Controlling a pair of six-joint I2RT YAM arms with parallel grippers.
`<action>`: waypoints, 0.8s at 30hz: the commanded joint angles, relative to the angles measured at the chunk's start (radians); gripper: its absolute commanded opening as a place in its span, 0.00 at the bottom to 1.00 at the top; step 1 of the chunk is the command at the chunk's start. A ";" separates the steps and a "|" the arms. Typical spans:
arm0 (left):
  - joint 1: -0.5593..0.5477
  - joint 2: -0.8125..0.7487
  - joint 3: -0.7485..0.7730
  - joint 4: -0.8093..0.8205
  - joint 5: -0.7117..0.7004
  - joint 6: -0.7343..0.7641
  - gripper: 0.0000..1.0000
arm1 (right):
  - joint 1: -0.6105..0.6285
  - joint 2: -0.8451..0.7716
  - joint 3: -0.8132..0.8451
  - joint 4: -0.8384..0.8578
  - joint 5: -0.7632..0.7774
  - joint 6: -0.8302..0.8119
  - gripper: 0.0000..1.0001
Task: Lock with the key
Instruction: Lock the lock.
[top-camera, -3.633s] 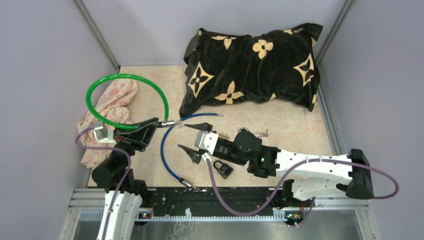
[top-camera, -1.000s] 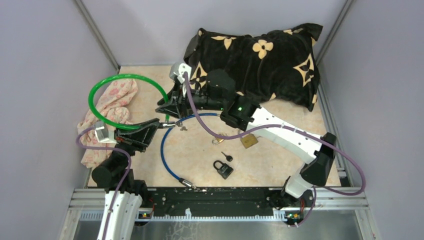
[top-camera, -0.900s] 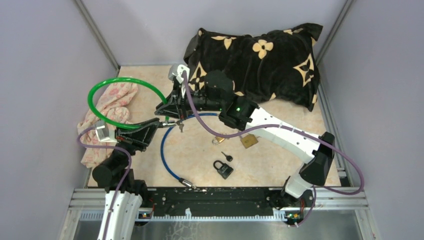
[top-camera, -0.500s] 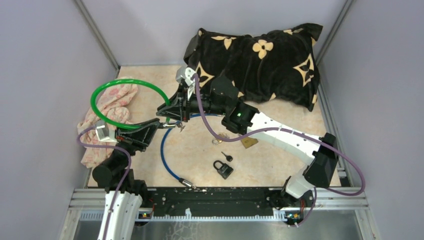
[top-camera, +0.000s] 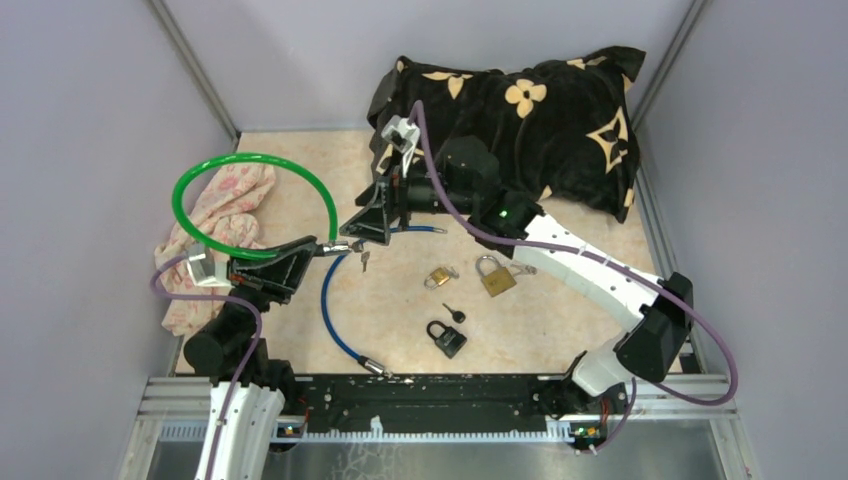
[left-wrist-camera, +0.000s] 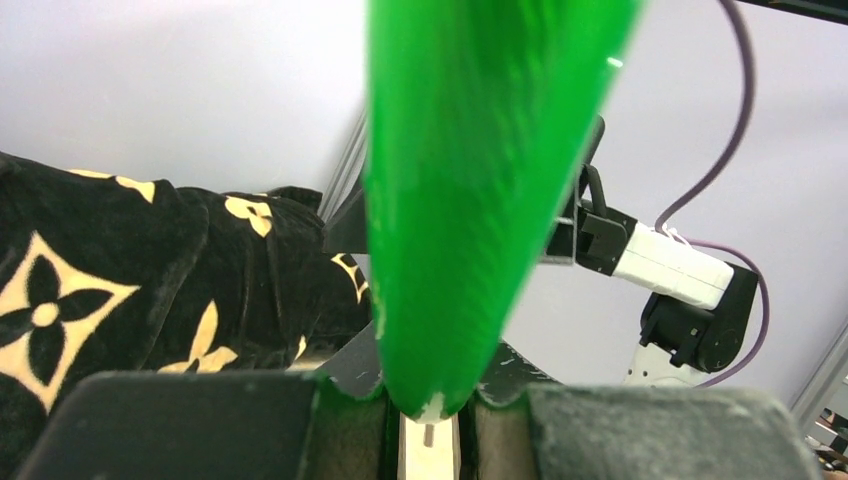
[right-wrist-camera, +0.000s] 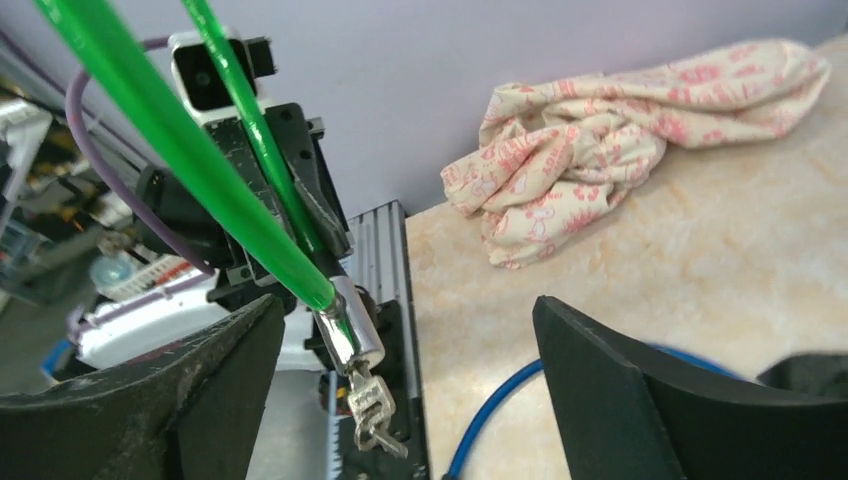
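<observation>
My left gripper (top-camera: 312, 247) is shut on the green cable lock (top-camera: 250, 160), just behind its silver cylinder end (top-camera: 340, 246), and holds it above the table. In the left wrist view the green cable (left-wrist-camera: 470, 200) fills the gap between my fingers (left-wrist-camera: 200, 425). A key (right-wrist-camera: 372, 398) sits in the cylinder (right-wrist-camera: 350, 325), with a second key hanging from it; the keys also show from above (top-camera: 363, 261). My right gripper (top-camera: 368, 224) is open and empty, its jaws wide apart on either side of the cylinder (right-wrist-camera: 405, 335) without touching it.
A blue cable lock (top-camera: 330, 300) lies curved on the table below the grippers. Two brass padlocks (top-camera: 437, 277) (top-camera: 493, 276), a black padlock (top-camera: 447, 338) and a small black key (top-camera: 455, 313) lie at centre. A black pillow (top-camera: 510, 130) lies at the back, a floral cloth (top-camera: 225, 215) at left.
My right arm swung from the table centre up to the cylinder end, then drew back a little to the right with its jaws open. The left gripper kept hold of the green cable.
</observation>
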 joint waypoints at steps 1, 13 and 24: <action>0.002 -0.015 0.012 0.074 -0.021 0.004 0.00 | -0.038 -0.040 0.002 -0.085 -0.024 0.194 0.84; 0.001 -0.011 0.020 0.072 -0.018 0.009 0.00 | -0.044 -0.036 -0.128 0.070 -0.178 0.336 0.38; 0.001 -0.009 0.020 0.070 -0.018 0.015 0.00 | -0.044 -0.031 -0.142 0.130 -0.239 0.355 0.00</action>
